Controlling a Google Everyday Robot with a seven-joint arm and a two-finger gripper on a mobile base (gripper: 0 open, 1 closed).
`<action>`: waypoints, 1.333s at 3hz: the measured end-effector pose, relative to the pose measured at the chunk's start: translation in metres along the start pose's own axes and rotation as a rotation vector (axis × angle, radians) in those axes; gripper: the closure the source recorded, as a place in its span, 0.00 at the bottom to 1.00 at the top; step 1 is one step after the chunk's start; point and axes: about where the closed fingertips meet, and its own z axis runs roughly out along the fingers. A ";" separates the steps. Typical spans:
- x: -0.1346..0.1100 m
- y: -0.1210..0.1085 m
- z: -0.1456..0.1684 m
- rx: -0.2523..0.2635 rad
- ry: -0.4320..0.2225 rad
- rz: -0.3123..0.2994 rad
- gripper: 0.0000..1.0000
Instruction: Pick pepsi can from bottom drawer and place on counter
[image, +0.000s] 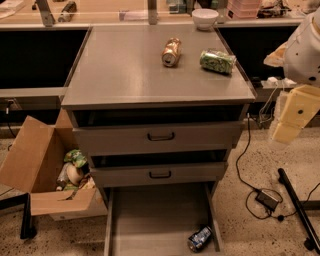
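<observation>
Hand (294, 116) at the right edge of view, level with the upper drawers and well apart from the pepsi can; it is released, not clenched. Tabletop (125, 75): wide, grey, bare over its left and front. Bottom drawer (155, 215): pulled out at floor level, its floor flat. Two upper drawers (161, 136) stand slightly open, with their fronts above the rear of the bottom drawer. Box (35, 160) to the left; cable (267, 199) trailing over the floor to the right. Gold can (171, 52) and green can (217, 61) lie on their sides at the rear right of the tabletop. Pepsi can (200, 238) lies on its side in the front right corner of the bottom drawer, near the right wall.

Hazards, as judged:
- (a) A lying can may roll across the flat floor if touched off-centre.
- (b) The right wall crowds that side, so a descending hand may strike it.
- (c) A lift drifting rearward could catch the upper drawer fronts.
- (d) Placement at the rear right may knock the two lying cans, which would roll readily. The bare front left looks safer.
- (e) The cable may snag the base.
</observation>
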 end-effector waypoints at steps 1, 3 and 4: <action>0.000 0.000 0.000 0.002 -0.002 -0.001 0.00; 0.012 0.019 0.058 -0.048 -0.106 -0.078 0.00; 0.018 0.039 0.113 -0.105 -0.183 -0.109 0.00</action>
